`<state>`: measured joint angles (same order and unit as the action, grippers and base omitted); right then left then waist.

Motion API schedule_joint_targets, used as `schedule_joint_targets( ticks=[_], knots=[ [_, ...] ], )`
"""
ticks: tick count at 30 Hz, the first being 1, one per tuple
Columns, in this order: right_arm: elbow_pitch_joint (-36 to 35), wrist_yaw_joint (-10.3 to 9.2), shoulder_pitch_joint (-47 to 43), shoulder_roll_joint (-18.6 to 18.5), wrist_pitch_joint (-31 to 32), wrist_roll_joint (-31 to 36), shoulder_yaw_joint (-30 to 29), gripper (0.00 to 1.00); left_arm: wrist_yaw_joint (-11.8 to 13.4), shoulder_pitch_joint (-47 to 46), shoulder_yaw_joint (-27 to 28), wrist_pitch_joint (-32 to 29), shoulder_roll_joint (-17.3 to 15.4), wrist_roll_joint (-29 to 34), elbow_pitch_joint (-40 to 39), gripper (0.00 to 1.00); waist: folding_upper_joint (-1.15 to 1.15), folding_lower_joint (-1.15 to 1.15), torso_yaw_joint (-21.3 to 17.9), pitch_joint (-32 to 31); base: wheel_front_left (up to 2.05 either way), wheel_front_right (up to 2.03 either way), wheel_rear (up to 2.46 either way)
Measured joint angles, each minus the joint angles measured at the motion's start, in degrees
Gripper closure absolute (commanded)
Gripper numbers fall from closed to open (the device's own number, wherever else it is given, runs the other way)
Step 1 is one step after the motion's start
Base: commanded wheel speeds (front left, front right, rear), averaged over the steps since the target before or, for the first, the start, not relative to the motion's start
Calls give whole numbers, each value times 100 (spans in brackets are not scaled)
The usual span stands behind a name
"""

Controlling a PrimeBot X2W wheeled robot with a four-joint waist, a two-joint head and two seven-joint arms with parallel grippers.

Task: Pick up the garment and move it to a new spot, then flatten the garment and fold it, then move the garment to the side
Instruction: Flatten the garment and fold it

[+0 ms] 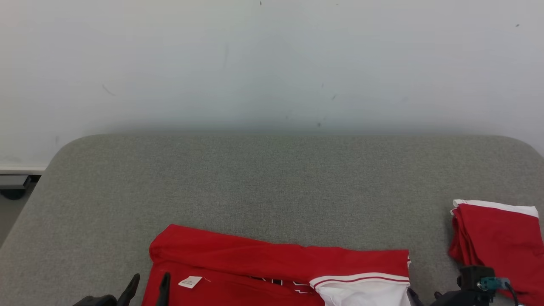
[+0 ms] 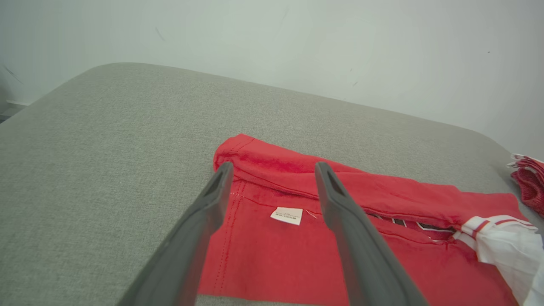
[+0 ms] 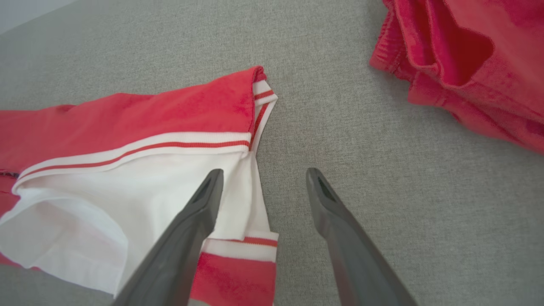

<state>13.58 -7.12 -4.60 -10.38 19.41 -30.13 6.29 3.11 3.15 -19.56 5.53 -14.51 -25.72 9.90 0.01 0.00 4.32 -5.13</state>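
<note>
Across the lower middle of the head view, the red garment (image 1: 272, 261) lies on the grey padded table (image 1: 272, 182), its far edge folded over in a long roll and its near part cut off by the bottom of the frame. A small white label (image 1: 190, 281) sits on the red cloth near its left end; a white panel (image 1: 365, 293) with striped trim sits at its right end. My left claw (image 1: 151, 280) shows at the lower left, fingers spread wide, one over bare table just beside the garment's left hem, the other over the red cloth; it pinches nothing. In the right wrist view my right claw (image 3: 263, 172) is likewise spread and empty, the finger at frame left over the white panel, the other over bare table. Neither claw touches the cloth. A second red garment (image 1: 497, 238), folded with a white band at its top, lies apart at the right edge of the frame.
</note>
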Motion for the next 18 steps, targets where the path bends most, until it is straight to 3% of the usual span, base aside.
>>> schedule_joint_targets(
  ticks=[9, 18],
  knots=[
    [332, -1, 283, 93, 837, 318, -88, 0, 42, 3, -22, -131, -10, 0, -71, 0, 0, 0, 80, -9, 0, 0, 0],
    [513, -1, 512, 304, 1248, 474, -223, 0, 48, 2, -90, -219, -10, 10, -174, 0, 0, 0, 162, 40, 0, 0, 0]
  ],
)
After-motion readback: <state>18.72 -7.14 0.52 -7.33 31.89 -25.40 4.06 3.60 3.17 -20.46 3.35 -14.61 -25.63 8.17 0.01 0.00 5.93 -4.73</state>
